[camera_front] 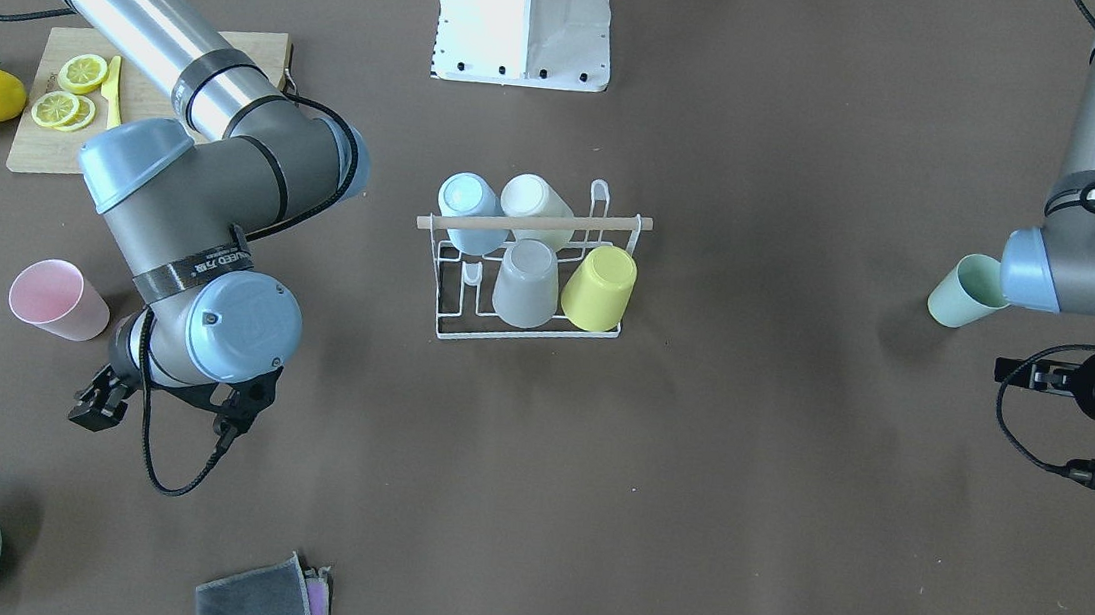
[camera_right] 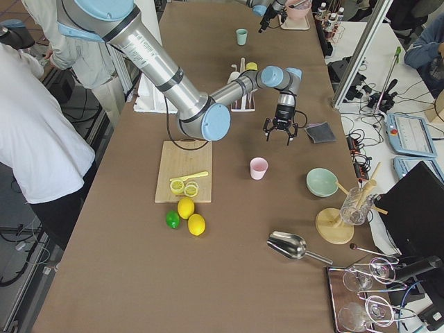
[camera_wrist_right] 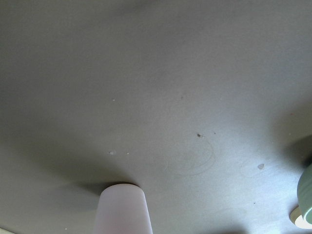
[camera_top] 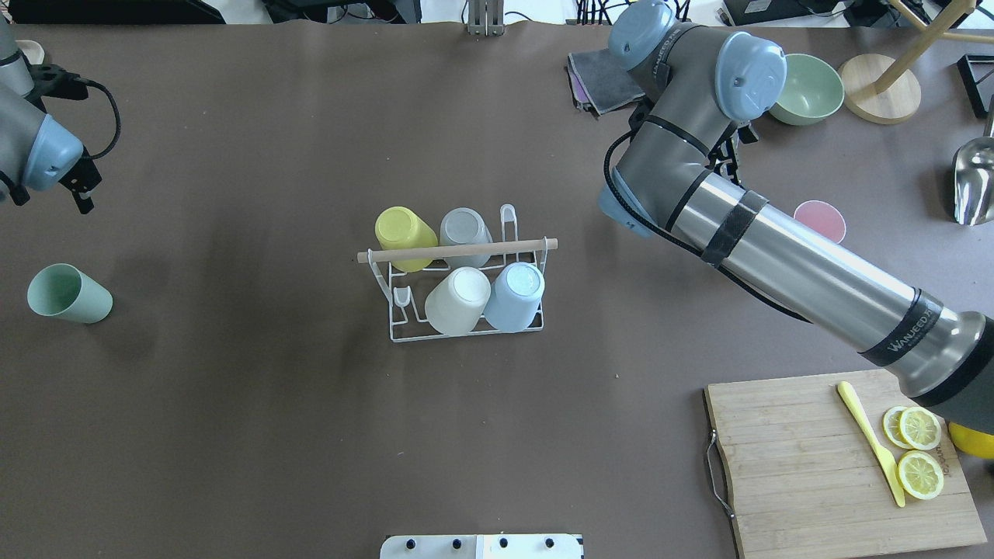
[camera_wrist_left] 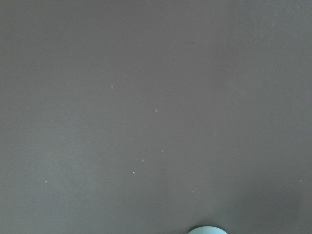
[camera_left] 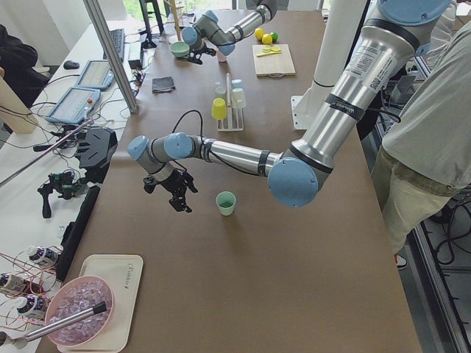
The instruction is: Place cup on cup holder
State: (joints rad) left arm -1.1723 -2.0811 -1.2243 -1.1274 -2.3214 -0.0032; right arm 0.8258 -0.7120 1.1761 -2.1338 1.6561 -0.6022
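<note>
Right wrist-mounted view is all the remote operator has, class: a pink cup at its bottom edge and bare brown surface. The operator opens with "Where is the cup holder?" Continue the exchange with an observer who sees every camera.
Observer: The cup holder stands in the middle of the workspace, well away from your cup.
Operator: Is it full?
Observer: No. It carries four cups upside down, and two prongs stand bare.
Operator: Is my gripper holding anything?
Observer: The right gripper holds nothing. It hangs near the pink cup, apart from it. A green cup also stands upright near the left gripper.
</note>
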